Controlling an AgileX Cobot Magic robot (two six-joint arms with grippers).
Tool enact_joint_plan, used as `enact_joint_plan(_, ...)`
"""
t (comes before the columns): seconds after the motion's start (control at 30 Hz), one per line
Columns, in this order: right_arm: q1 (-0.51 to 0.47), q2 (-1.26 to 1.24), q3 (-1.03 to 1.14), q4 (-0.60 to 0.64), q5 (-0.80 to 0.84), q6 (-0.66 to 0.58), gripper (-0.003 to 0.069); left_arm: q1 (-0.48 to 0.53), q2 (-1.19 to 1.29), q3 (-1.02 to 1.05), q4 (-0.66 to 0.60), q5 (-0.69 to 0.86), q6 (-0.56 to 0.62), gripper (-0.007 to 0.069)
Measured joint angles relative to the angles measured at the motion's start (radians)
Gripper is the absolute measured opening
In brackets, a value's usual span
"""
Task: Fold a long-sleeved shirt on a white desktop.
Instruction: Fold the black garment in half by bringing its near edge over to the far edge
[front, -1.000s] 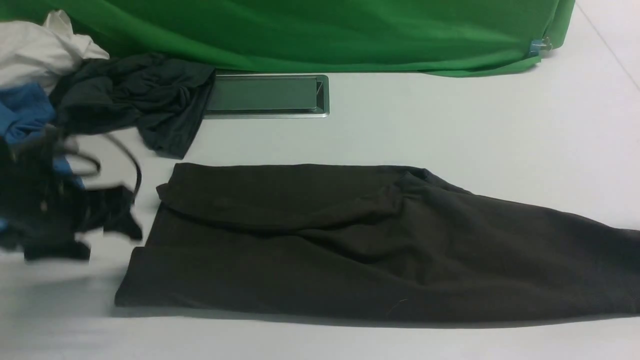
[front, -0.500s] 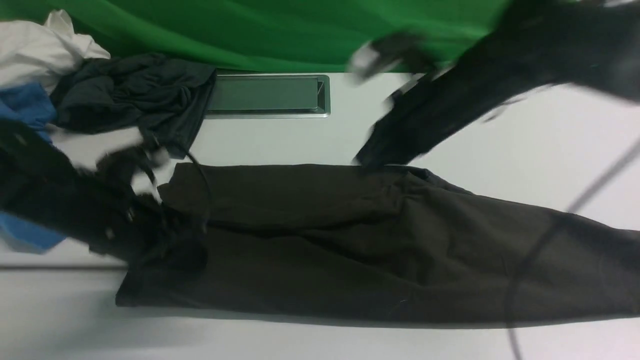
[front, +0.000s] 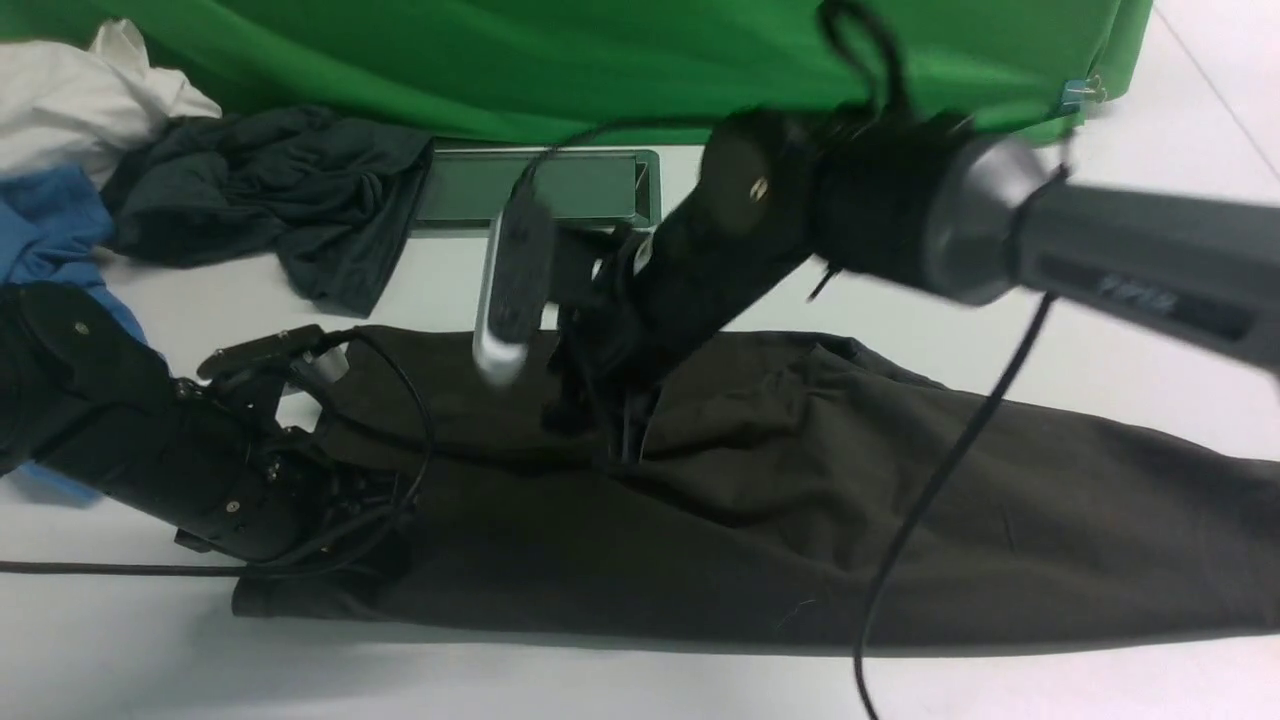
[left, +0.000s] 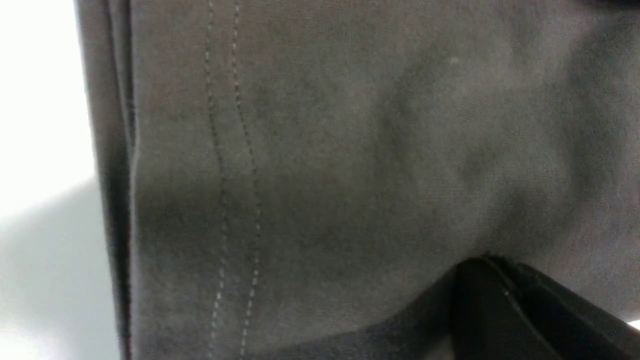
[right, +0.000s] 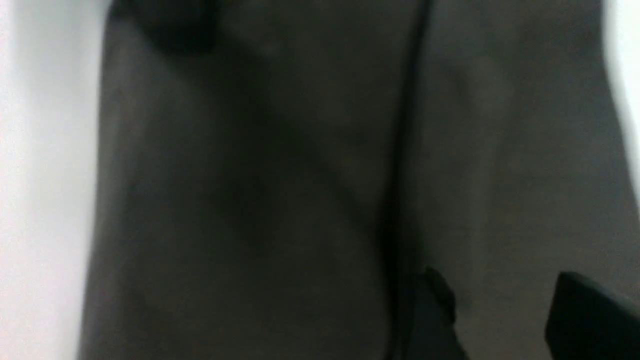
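The long-sleeved shirt, dark brownish-olive, lies lengthwise across the white desktop, with a fold running along its far side. My left gripper sits low on the shirt's left end. In the left wrist view this gripper is shut, its tips pinching the fabric close to a stitched hem. My right gripper reaches in from the right onto the shirt's far middle part. In the right wrist view it stands open, its dark fingers apart over the cloth.
A bright green cloth hangs along the back. A silver-framed hatch lies beneath it, partly behind my right arm. A slate-grey garment, a blue one and a white one are piled at the far left.
My left arm has moved right onto the shirt's left end and its jaws have shut. My right arm has swung in from the far right down onto the shirt's far middle.
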Motion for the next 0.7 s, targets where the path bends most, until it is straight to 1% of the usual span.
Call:
enact_joint_plan(0.07,0.002,0.008,0.0,-0.001,-0.001,-0.007,0.0343,0.0,0.0,0.0,-0.001,-0.002,-0.002,0.0017)
enact_joint_plan(0.2,0.011,0.03,0.0,-0.001,-0.025,-0.011,0.0292,0.0,0.0,0.0,-0.023,-0.007,-0.002,0.0017)
enact_joint_plan(0.57,0.021,0.099,0.0,0.0,-0.108,-0.029,0.0274,0.0,0.0,0.001,-0.037,-0.015,-0.005,0.0017)
enact_joint_plan(0.63,0.021,0.11,0.0,0.0,-0.118,-0.031,0.0253,0.0,0.0,0.001,-0.037,-0.015,-0.005,0.0017)
enact_joint_plan(0.7,0.021,0.121,0.0,0.0,-0.134,-0.024,0.0173,0.0,0.0,0.001,-0.037,-0.015,-0.003,0.0017)
